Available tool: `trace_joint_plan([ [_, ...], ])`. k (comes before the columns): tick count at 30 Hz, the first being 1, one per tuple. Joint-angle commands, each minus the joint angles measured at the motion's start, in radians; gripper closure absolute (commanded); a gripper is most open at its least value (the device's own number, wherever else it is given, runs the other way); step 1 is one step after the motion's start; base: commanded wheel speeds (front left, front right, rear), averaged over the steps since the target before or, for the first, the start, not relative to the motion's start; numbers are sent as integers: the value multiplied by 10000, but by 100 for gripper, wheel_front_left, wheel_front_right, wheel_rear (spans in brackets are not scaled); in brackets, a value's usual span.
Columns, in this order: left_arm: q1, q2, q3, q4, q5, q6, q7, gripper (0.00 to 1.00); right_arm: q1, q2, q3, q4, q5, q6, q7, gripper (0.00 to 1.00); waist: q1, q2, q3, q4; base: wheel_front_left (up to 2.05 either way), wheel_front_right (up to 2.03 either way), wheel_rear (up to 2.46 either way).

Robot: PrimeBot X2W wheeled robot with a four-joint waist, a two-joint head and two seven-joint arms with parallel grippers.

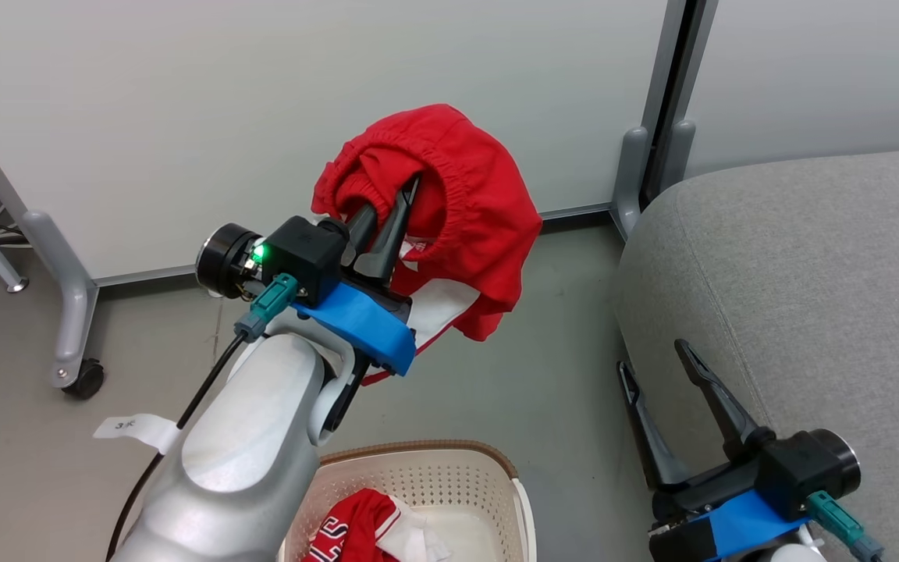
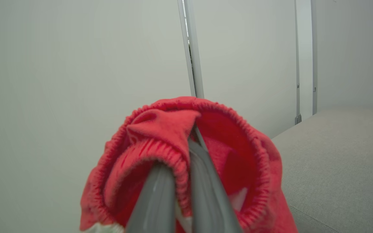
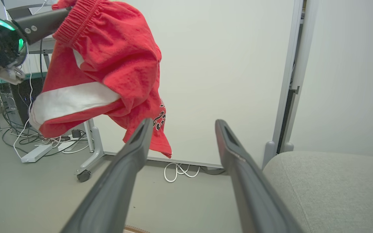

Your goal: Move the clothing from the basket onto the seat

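The red elastic-waist shorts (image 1: 457, 203) hang in the air above the floor, left of the seat (image 1: 808, 297). My left gripper (image 1: 399, 199) is shut on their waistband; the left wrist view has both fingers (image 2: 160, 197) pinching the red shorts (image 2: 238, 155). From the right wrist, the shorts (image 3: 108, 64) dangle at the upper left with a white stripe. The red jersey (image 1: 356, 531) lies in the cream basket (image 1: 457, 468) at the bottom. My right gripper (image 1: 656, 355) is open and empty beside the seat's front edge, and in its own view the gripper (image 3: 181, 124) holds nothing.
White partition panels with grey wheeled feet (image 1: 75, 351) stand behind. A dark post (image 1: 672, 101) divides two panels near the seat's corner. Cables (image 3: 176, 171) and a power strip (image 3: 37, 152) lie on the floor by the wall. A white paper tag (image 1: 137, 428) hangs on my left arm's cable.
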Motion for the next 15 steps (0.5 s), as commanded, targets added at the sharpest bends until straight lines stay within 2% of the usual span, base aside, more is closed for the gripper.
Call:
trace_joint_plan([
  [1,117,-27,-22,-26,-38,-20,-51,100,80,-49,87,-47,-66,5,-38,0,1,0,0,38,0,0,0],
  [8,-38,-81,-126,58,-51,-30,-51,100,-431,-157,666,145,-149,5,-38,0,1,0,51,170,0,0,0],
  [15,-247,-187,-275,88,-41,2,-51,100,-1203,-221,1266,941,-187,5,-37,0,1,0,169,302,0,0,0],
])
